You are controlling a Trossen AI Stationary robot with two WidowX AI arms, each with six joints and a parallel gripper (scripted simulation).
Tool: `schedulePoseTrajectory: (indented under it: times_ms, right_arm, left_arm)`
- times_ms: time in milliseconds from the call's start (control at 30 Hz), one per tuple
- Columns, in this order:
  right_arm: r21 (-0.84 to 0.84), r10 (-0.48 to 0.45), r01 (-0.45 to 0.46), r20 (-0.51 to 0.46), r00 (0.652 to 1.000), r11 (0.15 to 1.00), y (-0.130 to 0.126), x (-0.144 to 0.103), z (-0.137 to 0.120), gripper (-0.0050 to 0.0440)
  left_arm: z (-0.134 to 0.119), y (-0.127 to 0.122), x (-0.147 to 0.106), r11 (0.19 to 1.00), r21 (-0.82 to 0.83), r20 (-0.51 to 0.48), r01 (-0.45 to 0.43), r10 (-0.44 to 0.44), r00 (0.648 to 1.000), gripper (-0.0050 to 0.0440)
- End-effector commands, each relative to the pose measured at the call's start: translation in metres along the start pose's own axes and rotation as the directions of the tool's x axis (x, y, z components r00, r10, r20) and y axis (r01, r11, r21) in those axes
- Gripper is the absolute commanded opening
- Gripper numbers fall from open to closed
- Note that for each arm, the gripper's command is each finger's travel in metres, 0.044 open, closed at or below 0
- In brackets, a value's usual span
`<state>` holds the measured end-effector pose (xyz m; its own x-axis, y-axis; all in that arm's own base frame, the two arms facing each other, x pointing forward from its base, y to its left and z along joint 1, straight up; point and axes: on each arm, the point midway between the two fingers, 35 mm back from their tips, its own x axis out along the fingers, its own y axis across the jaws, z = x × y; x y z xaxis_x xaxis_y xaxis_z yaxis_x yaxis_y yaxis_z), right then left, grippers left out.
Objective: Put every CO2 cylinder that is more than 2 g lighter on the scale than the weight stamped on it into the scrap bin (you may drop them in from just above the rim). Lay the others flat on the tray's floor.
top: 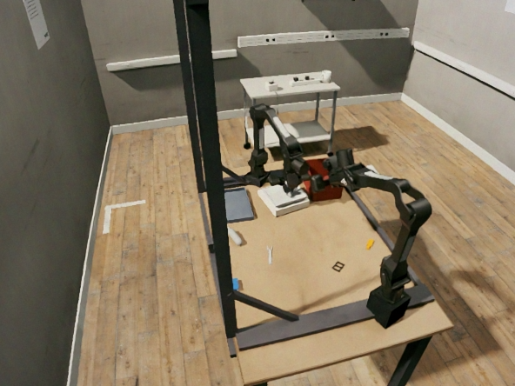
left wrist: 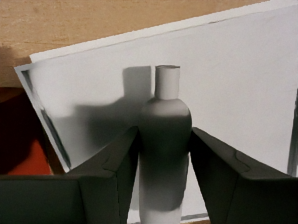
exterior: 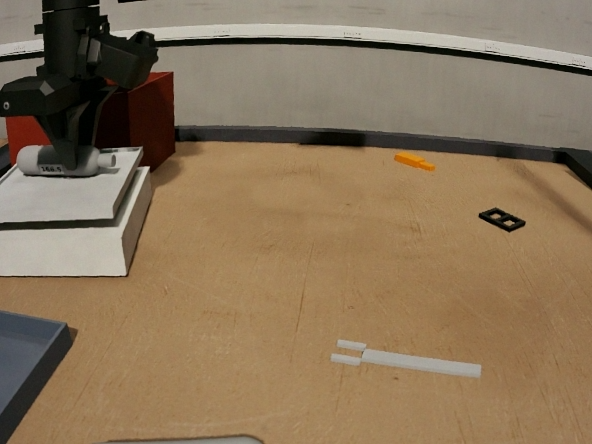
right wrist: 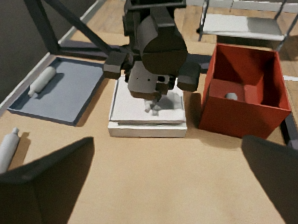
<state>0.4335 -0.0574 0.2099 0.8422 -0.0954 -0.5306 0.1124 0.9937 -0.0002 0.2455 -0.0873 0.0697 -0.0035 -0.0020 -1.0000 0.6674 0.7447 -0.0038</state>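
A white CO2 cylinder [exterior: 35, 159] [left wrist: 165, 120] [right wrist: 149, 106] lies flat on the white scale [top: 283, 205] [exterior: 65, 245] [left wrist: 240, 75] [right wrist: 145, 131]. My left gripper [top: 290, 188] [exterior: 65, 156] [left wrist: 163, 133] reaches down over it, and its fingers press against both sides of the body. The red scrap bin [top: 324, 193] [exterior: 150, 115] [right wrist: 240, 120] stands beside the scale and holds one cylinder [right wrist: 231, 95]. The blue-grey tray [top: 238, 206] [exterior: 20, 350] [right wrist: 65, 107] holds another cylinder [right wrist: 41, 81] lying flat. One more cylinder [top: 235, 236] [right wrist: 7, 147] lies on the table. My right gripper [top: 321, 182] [right wrist: 167, 142] is open and empty, hovering in front of the bin.
A white fork-shaped tool [top: 270, 254] [exterior: 405, 360], an orange piece [top: 370, 244] [exterior: 414, 161], a small black frame [top: 338, 266] [exterior: 501, 219] and a blue block [top: 235, 284] lie on the table. A black post [top: 209, 152] stands at the table's edge near the tray.
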Motion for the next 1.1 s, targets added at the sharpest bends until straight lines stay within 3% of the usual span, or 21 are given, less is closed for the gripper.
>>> schedulePoseTrajectory:
  times_ms: [0, 100, 267, 467, 667, 733, 900, 1067]
  right_arm:
    - [-0.001, 0.0, 0.0, 0.031, 1.0, 1.0, 0.0, -0.007, 0.011, 0.044]
    - [-0.001, 0.0, 0.0, 0.031, 1.0, 1.0, 0.0, -0.007, 0.011, 0.044]
    - [-0.001, 0.0, 0.0, 0.031, 1.0, 1.0, 0.0, -0.007, 0.011, 0.044]
    - [-0.024, 0.037, -0.036, 0.036, 0.999, 0.999, 0.019, 0.011, 0.021, 0.044]
    - [-0.09, 0.147, -0.144, 0.033, 0.989, 0.985, 0.087, 0.06, 0.035, 0.044]
    - [-0.09, 0.147, -0.144, 0.033, 0.989, 0.985, 0.087, 0.06, 0.035, 0.044]
    - [-0.137, 0.223, -0.217, 0.027, 0.975, 0.967, 0.141, 0.091, 0.035, 0.044]
    - [-0.162, 0.265, -0.258, 0.02, 0.964, 0.952, 0.174, 0.107, 0.031, 0.044]
  left_arm:
    - [0.007, 0.003, -0.034, 1.0, -0.001, 0.052, -0.022, 0.022, 0.998, -0.0001]
    - [0.006, 0.003, -0.052, 1.0, -0.001, 0.052, -0.022, 0.022, 0.998, -0.0003]
    - [0.007, 0.002, -0.054, 1.0, 0.002, 0.045, -0.018, 0.018, 0.999, -0.0004]
    - [0.022, -0.022, -0.062, 0.999, 0.042, 0.107, -0.029, 0.024, 0.994, -0.0027]
    - [0.042, -0.089, -0.066, 0.995, 0.101, 0.178, -0.027, 0.009, 0.984, -0.005]
    - [0.042, -0.089, -0.066, 0.995, 0.101, 0.178, -0.027, 0.009, 0.984, -0.005]
    - [0.04, -0.143, -0.044, 0.996, 0.093, 0.134, 0.001, -0.014, 0.991, -0.005]
    - [0.028, -0.191, -0.027, 0.998, 0.066, 0.099, 0.014, -0.021, 0.995, -0.005]
